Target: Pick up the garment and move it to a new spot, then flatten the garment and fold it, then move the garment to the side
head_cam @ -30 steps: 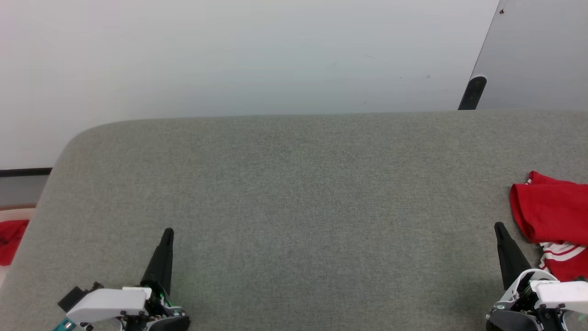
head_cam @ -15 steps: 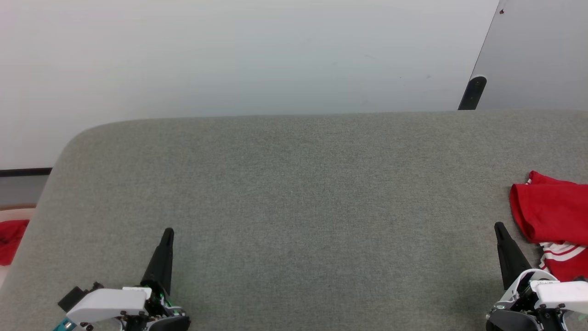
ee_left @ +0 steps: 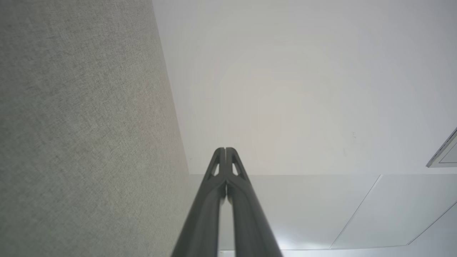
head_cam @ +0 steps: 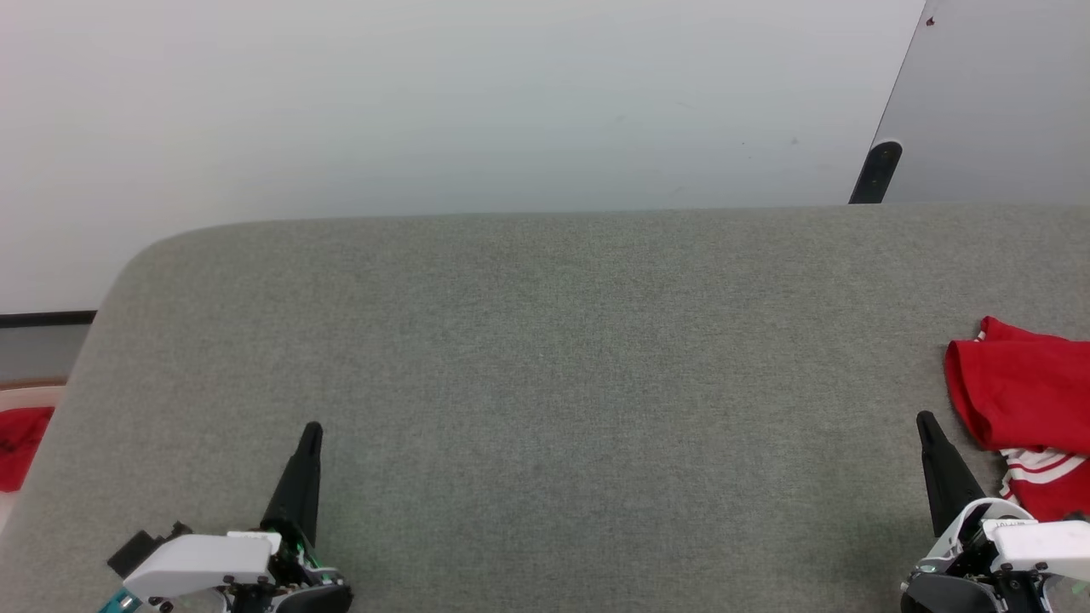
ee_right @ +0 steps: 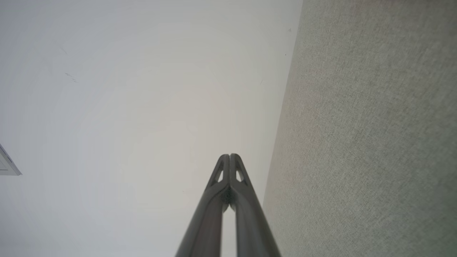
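On one grey table (head_cam: 545, 340), one garment (head_cam: 1018, 393), left pincer (head_cam: 312, 430), right pincer (head_cam: 925, 421), both closed.

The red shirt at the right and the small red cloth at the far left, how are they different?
The shirt lies on the grey table; the cloth lies beyond the table's left edge. The shirt has red-and-white striped bands; the cloth shows no white. Both are red, rumpled and cut off by the picture's edge.

Grey fabric-covered table (head_cam: 545, 340), bunched red-and-white garment (head_cam: 1018, 400) at its right edge
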Robot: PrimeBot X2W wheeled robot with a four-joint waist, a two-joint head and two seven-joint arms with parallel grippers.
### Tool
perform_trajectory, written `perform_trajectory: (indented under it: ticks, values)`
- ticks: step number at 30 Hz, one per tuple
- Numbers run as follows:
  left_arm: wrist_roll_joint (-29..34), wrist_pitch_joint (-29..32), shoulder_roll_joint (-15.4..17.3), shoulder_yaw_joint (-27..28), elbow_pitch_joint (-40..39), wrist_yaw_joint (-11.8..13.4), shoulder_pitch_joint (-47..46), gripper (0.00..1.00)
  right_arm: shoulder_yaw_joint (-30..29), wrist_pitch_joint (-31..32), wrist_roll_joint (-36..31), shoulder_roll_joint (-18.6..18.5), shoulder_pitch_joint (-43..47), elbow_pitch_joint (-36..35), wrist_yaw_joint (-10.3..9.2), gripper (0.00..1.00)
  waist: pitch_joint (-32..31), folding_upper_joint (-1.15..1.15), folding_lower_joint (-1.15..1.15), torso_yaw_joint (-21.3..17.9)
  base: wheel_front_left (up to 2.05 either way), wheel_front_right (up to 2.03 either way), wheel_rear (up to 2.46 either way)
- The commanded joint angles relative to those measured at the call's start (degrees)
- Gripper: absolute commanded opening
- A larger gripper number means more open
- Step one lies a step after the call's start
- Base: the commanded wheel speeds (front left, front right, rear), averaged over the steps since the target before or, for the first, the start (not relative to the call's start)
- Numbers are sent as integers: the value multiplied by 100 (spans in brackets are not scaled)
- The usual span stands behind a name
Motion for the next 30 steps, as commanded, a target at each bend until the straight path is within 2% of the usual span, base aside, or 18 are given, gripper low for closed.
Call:
perform_trajectory:
  ticks: [1, 30]
  values:
    - [-19, 9, 1, 11, 3, -32, -47, 0, 1, -2, 23, 13, -18, 3, -8, 0, 0, 0, 0, 0, 0, 0, 0]
    - [-19, 8, 1, 10, 2, -32, -46, 0, 2, -3, 23, 13, -18, 3, -8, 0, 0, 0, 0, 0, 0, 0, 0]
